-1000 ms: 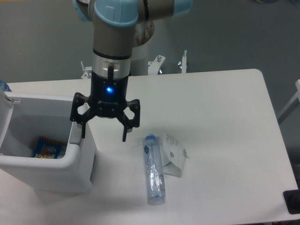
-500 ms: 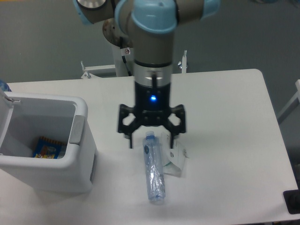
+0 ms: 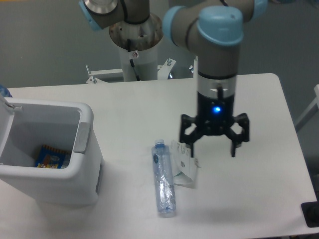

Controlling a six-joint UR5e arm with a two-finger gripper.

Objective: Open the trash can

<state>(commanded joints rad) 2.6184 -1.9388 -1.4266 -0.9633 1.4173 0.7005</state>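
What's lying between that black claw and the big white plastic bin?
The clear plastic bottle and a small white paper packet lie flat on the white table between the open gripper and the trash can, whose lid is already up.

Trash can (image 3: 84, 164) left side + lid cut off by frame edge; packet (image 3: 52, 157) inside partly hidden.

The white bin (image 3: 60, 164) stands at the table's left edge, lid swung open. A colourful packet (image 3: 52, 157) lies inside it.
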